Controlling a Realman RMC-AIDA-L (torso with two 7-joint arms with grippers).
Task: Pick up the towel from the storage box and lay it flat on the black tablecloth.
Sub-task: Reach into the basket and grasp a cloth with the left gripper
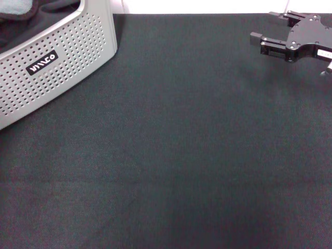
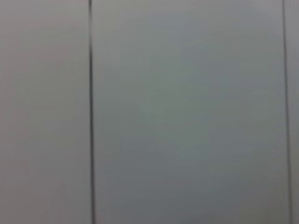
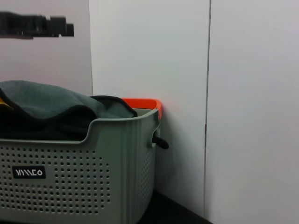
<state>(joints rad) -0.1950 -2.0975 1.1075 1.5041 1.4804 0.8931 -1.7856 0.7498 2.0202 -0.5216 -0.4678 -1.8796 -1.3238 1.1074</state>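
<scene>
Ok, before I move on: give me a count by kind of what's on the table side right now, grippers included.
Storage box: 1
Towel, grey side up with a black edge, lying in the box: 1
Black tablecloth: 1
Right gripper, hanging above the tablecloth's far right part: 1
Left gripper, raised higher than the storage box: 1
Total: 5

Black tablecloth [image 1: 181,155] under storage box [image 1: 67,67] at far-left corner.

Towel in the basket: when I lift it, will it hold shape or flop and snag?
Probably floppy: the towel lies in soft folds, heaped above the storage box rim. It may drag or catch on that rim. It looks plush, so likely light and not slippery.
</scene>
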